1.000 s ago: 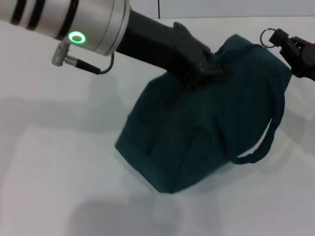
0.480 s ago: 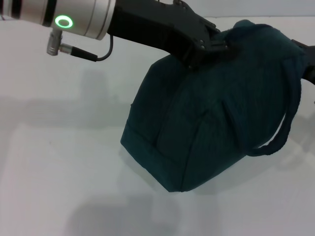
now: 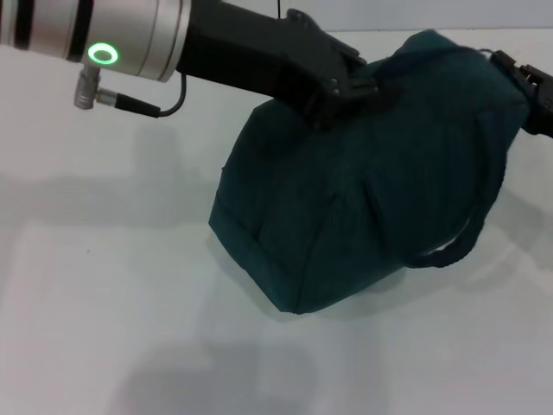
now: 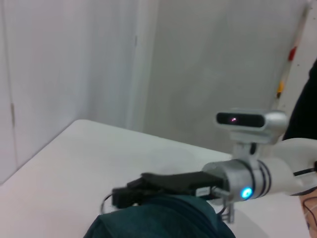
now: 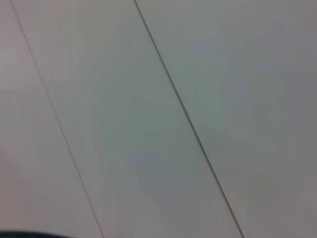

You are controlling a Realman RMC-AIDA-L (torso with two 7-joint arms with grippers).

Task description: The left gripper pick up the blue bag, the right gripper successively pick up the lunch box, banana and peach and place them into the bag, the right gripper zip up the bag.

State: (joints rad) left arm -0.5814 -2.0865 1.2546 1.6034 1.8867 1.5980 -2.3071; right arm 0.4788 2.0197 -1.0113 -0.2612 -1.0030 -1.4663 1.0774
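soft teal fabric of the blue bag (image 3: 363,190) is bulging, tilted on the white table (image 3: 104,285), under the left gripper (image 3: 359,91) pinching its top; the right gripper (image 3: 536,95) is touching its far corner, grip possibly hidden.

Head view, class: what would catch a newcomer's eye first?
The blue bag, bulky and tilted, fills the middle of the white table. The left gripper grips its top from the upper left, a green light ring glowing on that arm. The right gripper sits at the bag's right edge.

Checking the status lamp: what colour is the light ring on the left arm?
Green; the light ring shows best in the head view.
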